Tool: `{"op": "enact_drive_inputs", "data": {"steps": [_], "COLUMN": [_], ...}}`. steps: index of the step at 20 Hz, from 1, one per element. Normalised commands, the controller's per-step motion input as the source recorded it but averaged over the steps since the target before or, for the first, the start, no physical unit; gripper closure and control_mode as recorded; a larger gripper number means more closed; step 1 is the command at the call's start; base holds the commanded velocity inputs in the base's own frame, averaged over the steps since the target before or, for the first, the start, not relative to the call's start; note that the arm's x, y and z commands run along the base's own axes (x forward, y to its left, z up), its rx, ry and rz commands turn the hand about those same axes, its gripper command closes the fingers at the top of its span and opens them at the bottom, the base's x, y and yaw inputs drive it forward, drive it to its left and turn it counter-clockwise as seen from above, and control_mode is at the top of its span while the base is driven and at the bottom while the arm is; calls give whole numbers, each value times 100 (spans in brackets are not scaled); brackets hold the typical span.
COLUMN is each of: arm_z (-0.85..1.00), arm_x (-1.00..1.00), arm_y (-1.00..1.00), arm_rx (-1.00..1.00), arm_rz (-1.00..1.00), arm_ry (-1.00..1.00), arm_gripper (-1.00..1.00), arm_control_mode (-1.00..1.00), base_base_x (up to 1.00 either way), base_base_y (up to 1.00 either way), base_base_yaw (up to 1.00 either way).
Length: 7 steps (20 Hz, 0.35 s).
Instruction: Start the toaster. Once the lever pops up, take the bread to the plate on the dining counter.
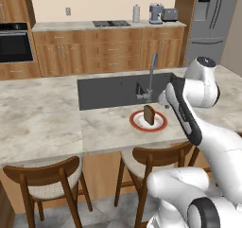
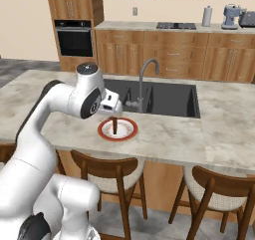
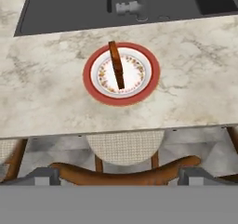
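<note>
I saw the bread [image 3: 116, 64] standing on its edge on the plate [image 3: 93, 92], ahead of my open, empty tool [image 3: 119, 175]. I judged backing straight away best, so nothing tipped.

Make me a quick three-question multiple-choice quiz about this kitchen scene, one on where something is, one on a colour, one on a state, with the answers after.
1. Where is the bread?
A. in the sink
B. on the plate
C. in the toaster

2. What colour is the rim of the plate?
A. red
B. blue
C. green

3. How does the bread stand?
A. lying flat
B. upright on its edge
C. broken in two

Answers:
1 B: the left base view shows the slice on the plate, on the dining counter in front of the sink.
2 A: a red band rings the white plate in the hand view.
3 B: the hand view shows the slice as a thin strip seen from above, and the left base view shows its face standing up.

The pincer is apart from the bread, its tips wide apart.
</note>
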Motion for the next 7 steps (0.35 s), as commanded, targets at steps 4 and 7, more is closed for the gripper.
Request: {"op": "enact_drive_inputs", "data": {"steps": [4,7], "arm_z": [10,13], "arm_x": [-94,-73], "arm_y": [0,7], "arm_rx": [-7,-6], "arm_rz": [0,0], "arm_ry": [0,0], "arm_gripper": [-100,-100], "arm_control_mode": [-100,-100], "base_base_x": [0,0], "base_base_y": [0,0], "base_base_yaw": [0,0]}}
